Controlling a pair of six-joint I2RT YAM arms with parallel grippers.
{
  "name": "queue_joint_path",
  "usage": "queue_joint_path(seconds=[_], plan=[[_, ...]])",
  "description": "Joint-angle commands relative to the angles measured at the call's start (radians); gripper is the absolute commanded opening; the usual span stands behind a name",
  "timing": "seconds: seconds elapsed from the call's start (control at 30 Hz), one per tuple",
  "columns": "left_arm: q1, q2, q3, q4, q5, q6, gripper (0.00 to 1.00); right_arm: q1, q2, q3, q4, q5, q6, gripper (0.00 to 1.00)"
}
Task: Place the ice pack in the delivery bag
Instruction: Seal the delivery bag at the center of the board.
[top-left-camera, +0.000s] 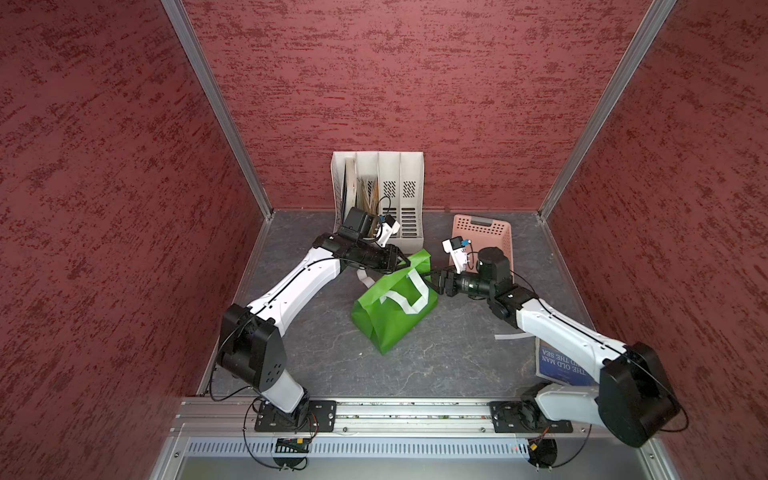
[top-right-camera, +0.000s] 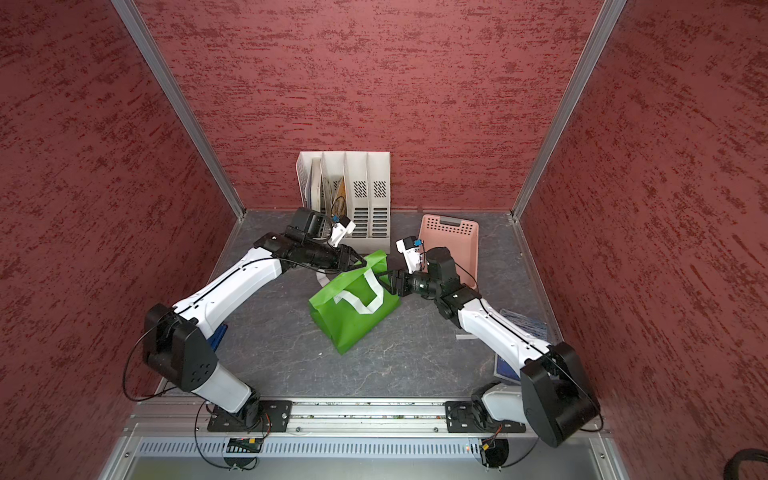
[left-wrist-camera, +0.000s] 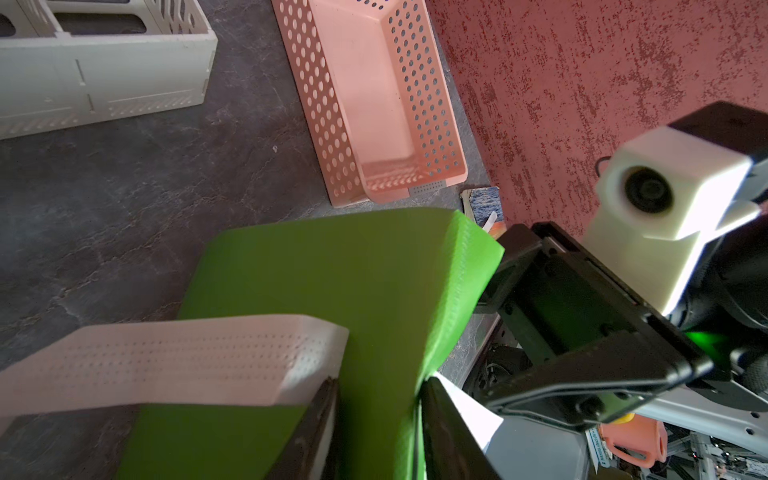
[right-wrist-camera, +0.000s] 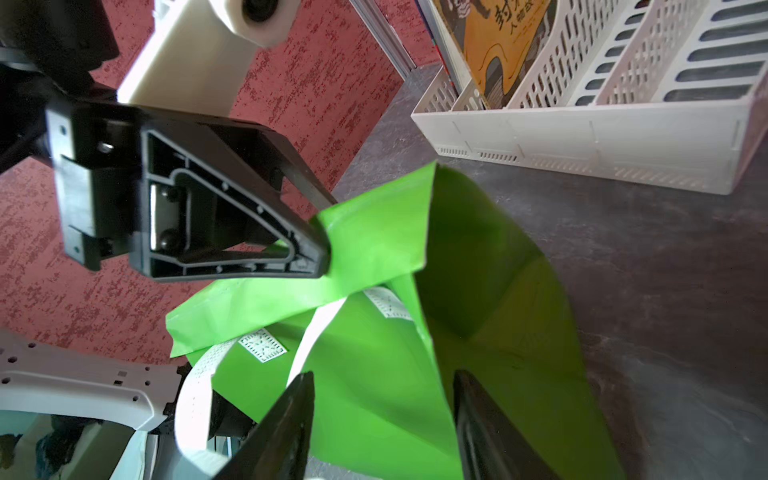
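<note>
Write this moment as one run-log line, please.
left gripper: jaws part open at delivery bag rim | right gripper: jaws open at bag's other side | ice pack: not seen

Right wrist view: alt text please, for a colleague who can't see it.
The left hand is part open at the rim of the bright green fabric delivery bag; the right hand is open astride it. A white slotted plastic file rack stands beyond.

The delivery bag is bright green fabric with white strap handles. It stands upright near the middle of the dark table. Its bottom points down, and its creased top edge is raised.
</note>
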Motion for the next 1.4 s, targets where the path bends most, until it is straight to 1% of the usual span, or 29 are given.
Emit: queue_joint_path(seconds=[0.0, 0.17, 0.27, 0.37, 0.43, 0.47, 0.57, 0.63, 0.67, 0.73, 0.87, 1.03, 1.27, 1.37], plan=[[-0.006, 0.02, 0.032, -0.026, -0.025, 0.006, 0.35, 0.034, -0.059, -0.009, -0.014, 0.015, 0.04, 0.64], [-0.009, 0.021, 0.03, -0.018, -0.031, 0.002, 0.35, 0.072, -0.043, -0.006, -0.034, -0.015, 0.043, 0.67], [-0.012, 0.023, 0.033, -0.024, -0.034, 0.004, 0.35, 0.094, -0.018, 0.015, -0.086, 0.027, 0.011, 0.67], [-0.016, 0.02, 0.03, -0.028, -0.034, 0.008, 0.35, 0.101, 0.004, 0.041, -0.16, 0.102, -0.021, 0.67], [-0.022, 0.02, 0.032, -0.031, -0.032, 0.012, 0.35, 0.102, 0.006, 0.044, -0.179, 0.148, -0.028, 0.62], [-0.027, 0.02, 0.034, -0.038, -0.033, 0.018, 0.35, 0.102, 0.008, 0.045, -0.199, 0.181, -0.03, 0.58], [-0.041, 0.022, 0.043, -0.063, -0.032, 0.037, 0.38, 0.102, 0.005, 0.039, -0.224, 0.217, -0.042, 0.43], [-0.049, 0.022, 0.05, -0.081, -0.037, 0.047, 0.41, 0.102, 0.003, 0.039, -0.231, 0.229, -0.039, 0.25], [-0.051, 0.021, 0.052, -0.088, -0.045, 0.05, 0.42, 0.102, 0.001, 0.038, -0.236, 0.239, -0.035, 0.13], [-0.052, 0.017, 0.049, -0.092, -0.052, 0.054, 0.44, 0.101, -0.005, 0.033, -0.25, 0.26, -0.035, 0.0], [-0.068, 0.013, 0.048, -0.098, -0.074, 0.069, 0.48, 0.1, -0.009, 0.013, -0.279, 0.342, -0.042, 0.0], [-0.096, 0.026, 0.061, -0.139, -0.116, 0.105, 0.5, 0.101, 0.03, 0.013, -0.33, 0.353, -0.032, 0.0], [-0.117, 0.038, 0.067, -0.151, -0.137, 0.116, 0.5, 0.1, 0.054, 0.017, -0.391, 0.398, -0.033, 0.0], [-0.122, 0.034, 0.058, -0.148, -0.15, 0.118, 0.46, 0.1, 0.047, 0.03, -0.354, 0.378, -0.031, 0.24]])
